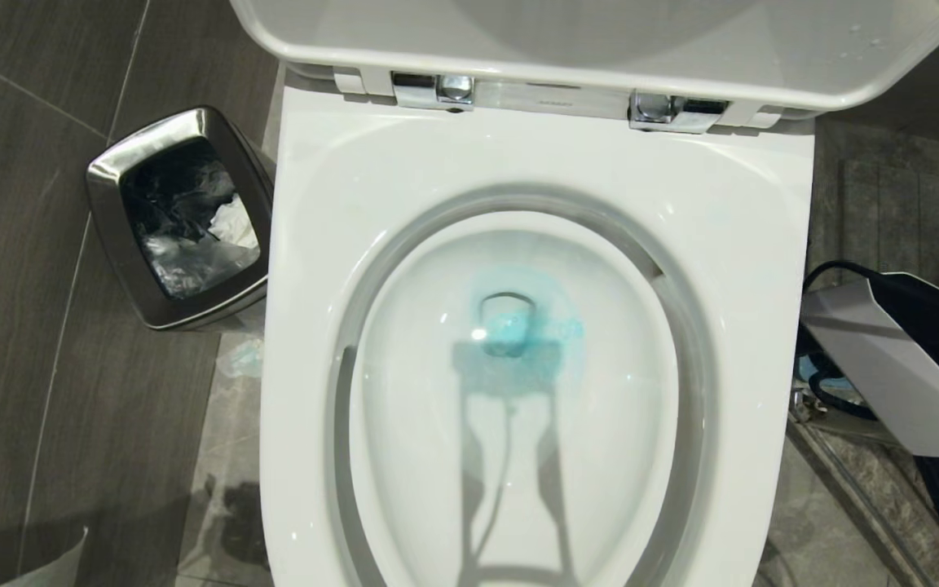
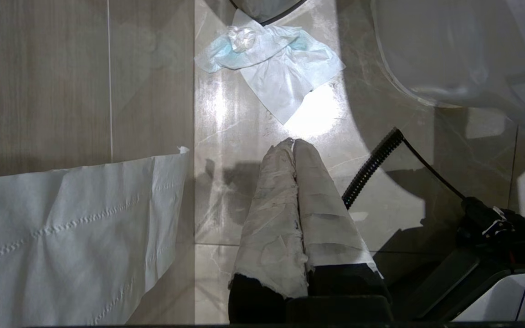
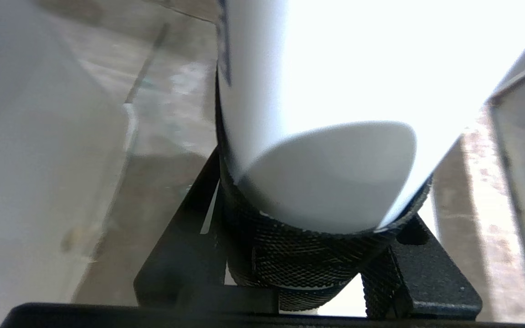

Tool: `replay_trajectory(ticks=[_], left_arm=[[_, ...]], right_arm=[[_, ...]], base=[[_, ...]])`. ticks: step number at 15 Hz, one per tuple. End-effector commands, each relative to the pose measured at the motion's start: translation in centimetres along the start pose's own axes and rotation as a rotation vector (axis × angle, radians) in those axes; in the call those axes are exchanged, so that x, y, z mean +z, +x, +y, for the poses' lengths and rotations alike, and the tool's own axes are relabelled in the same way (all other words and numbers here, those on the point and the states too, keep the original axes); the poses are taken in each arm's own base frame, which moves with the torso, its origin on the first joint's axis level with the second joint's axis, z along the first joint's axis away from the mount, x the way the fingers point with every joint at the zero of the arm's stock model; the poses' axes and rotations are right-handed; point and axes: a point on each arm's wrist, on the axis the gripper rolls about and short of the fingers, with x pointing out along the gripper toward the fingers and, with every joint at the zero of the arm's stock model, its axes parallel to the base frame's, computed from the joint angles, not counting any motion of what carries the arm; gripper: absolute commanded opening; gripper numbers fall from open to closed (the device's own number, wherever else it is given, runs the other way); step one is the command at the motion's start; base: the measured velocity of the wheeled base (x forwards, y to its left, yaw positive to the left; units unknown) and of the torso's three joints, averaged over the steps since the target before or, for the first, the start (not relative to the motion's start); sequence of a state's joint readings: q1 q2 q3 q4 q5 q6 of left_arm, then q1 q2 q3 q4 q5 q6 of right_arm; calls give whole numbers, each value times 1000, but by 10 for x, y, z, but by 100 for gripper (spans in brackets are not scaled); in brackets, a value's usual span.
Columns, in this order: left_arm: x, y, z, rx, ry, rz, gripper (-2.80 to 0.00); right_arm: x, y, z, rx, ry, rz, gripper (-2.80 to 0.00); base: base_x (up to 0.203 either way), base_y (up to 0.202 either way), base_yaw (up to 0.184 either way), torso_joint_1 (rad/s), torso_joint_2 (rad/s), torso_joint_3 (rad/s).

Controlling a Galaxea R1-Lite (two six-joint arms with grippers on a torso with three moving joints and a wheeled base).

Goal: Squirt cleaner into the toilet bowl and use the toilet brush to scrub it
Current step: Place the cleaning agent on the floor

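Grey floor tiles surround your toilet bowl (image 1: 535, 163), where teal cleaner (image 1: 518, 330) already pools at its drain, so scrubbing remains: right gripper (image 3: 317, 218) jaws clasp a white cylinder (image 3: 290, 91), seemingly the bottle; left gripper (image 2: 293, 145) jaws pressed together.

A steel waste bin (image 1: 178, 218) with a crumpled liner stands on the dark floor tiles (image 1: 21, 269) — beside it a blue-stained tissue (image 2: 271, 61) lies on the floor, with a paper sheet (image 2: 69, 237) spread nearby.
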State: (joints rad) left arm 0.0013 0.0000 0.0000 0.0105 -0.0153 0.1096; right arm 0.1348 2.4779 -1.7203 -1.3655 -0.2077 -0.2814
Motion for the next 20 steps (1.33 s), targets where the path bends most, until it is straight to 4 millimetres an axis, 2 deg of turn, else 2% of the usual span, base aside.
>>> replay_trajectory(ticks=[1,20], left_arm=[[0,0,0,0,1,2,-280],[0,0,0,3,-2,2,-280]], right_arm=[[-10,-5,-3,-6,-9,21,-280],[-6,-7,7,-22,22,15,-280]], base=[[0,0,0,0,0,0],[0,0,0,0,0,0]])
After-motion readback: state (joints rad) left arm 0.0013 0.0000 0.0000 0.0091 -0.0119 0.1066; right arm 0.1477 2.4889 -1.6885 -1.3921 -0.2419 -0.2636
